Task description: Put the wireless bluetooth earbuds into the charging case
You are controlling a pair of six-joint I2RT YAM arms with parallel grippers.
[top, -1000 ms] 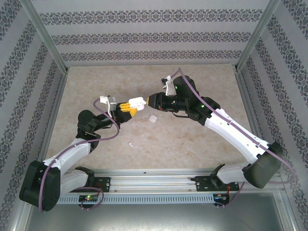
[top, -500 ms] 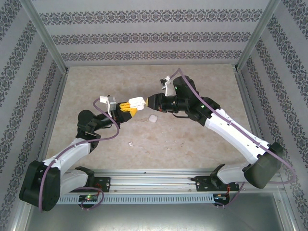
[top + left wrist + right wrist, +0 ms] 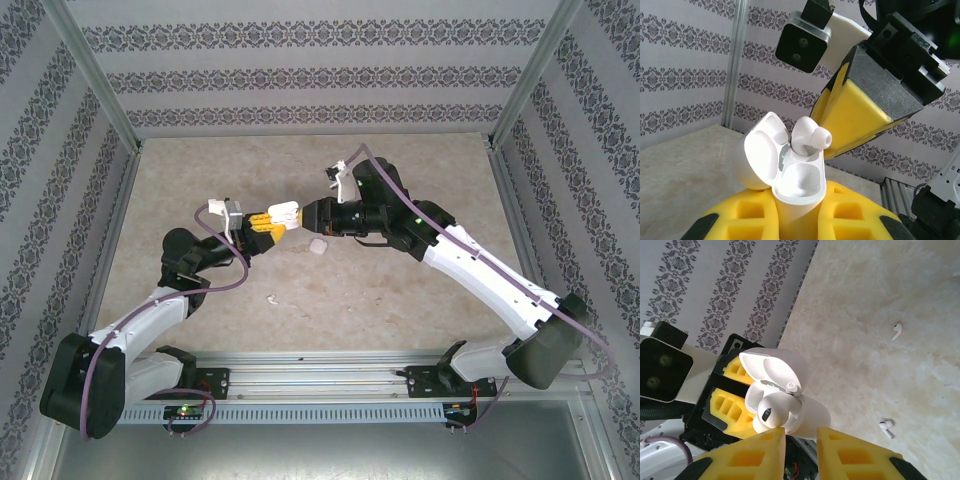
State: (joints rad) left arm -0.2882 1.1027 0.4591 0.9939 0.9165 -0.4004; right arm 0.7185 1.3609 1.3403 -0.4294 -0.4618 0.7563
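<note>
My left gripper [image 3: 270, 222] is shut on a white charging case [image 3: 799, 192], held above the table with its lid [image 3: 760, 160] swung open. One white earbud [image 3: 810, 137] sits partly in the case's far well, its rubber tip up; the near well is bare. My right gripper [image 3: 801, 432] faces the case, its yellow fingers [image 3: 765, 450] a narrow gap apart with nothing between them. The right gripper's left fingertip is next to the earbud [image 3: 772, 412]. Two more earbuds [image 3: 897, 331] [image 3: 886, 426] lie loose on the table.
A second white case [image 3: 318, 246] lies on the marble table [image 3: 400, 290] just under the two grippers. A small white earbud [image 3: 270, 299] lies nearer the front. Patterned walls and metal posts enclose the table on three sides.
The right wrist has turned slightly and edged left toward the case. The left arm and the case have stayed still.
</note>
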